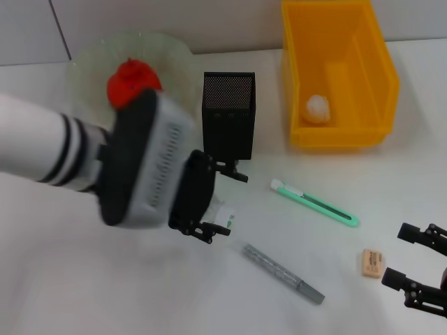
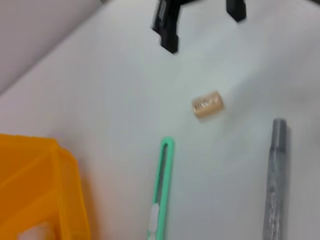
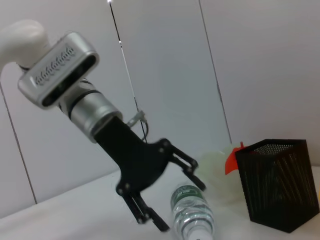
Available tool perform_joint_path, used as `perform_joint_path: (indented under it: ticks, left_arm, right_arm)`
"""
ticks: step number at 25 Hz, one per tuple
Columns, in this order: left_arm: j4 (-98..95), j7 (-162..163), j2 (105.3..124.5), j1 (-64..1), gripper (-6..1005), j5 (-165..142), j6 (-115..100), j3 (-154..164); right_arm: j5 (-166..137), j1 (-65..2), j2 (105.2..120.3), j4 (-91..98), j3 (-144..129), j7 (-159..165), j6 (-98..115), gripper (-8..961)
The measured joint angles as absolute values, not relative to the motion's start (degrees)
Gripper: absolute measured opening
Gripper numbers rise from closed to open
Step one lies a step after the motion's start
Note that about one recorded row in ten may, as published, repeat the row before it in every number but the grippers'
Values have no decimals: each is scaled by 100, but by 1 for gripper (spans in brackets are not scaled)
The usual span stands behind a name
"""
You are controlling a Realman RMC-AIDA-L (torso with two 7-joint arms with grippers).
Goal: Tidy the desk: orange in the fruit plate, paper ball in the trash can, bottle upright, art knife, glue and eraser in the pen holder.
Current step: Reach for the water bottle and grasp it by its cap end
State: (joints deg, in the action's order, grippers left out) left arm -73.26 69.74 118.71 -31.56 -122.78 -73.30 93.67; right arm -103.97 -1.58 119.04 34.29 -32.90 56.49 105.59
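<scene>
Left gripper (image 1: 216,227) is hovering mid-desk with its black fingers spread apart, straddling a clear plastic bottle with a white cap (image 3: 192,212) that's lying on its side, not squeezing it yet as far as I can tell. I'm guessing that bottle is light, smooth and a bit slippery, and thin enough to dent, so grabbing it round the body just below the cap and tipping it up looks like the sane option.

Going left to right across the white desk (image 1: 84,279): a red-orange fruit (image 1: 131,82) is sitting in the pale green glass plate (image 1: 174,56) near the back edge, then the black mesh pen holder (image 1: 228,115), then a grey glue pen (image 1: 283,273) toward the front edge, a green art knife (image 1: 314,203), a yellow plastic bin (image 1: 339,77) at the back holding a white paper ball (image 1: 318,108), and a tan eraser (image 1: 372,262). Right gripper (image 1: 419,265) is parked open at the front right corner.

Funny thing: the head view is barely showing the bottle since the arm is covering it, while the right wrist view is showing it plainly. Left wrist view is catching the knife, eraser, pen, part of the yellow bin with the white ball, and some gripper fingers.
</scene>
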Motion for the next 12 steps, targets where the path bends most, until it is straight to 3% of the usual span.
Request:
perform_joint_path:
  ticks: [12]
  left_arm:
    - [-7525, 7838, 11913, -3567, 806, -13465, -6909, 10514]
  right_arm:
    - [-10398, -99, 11910, 3409, -3262, 5641, 10555, 839]
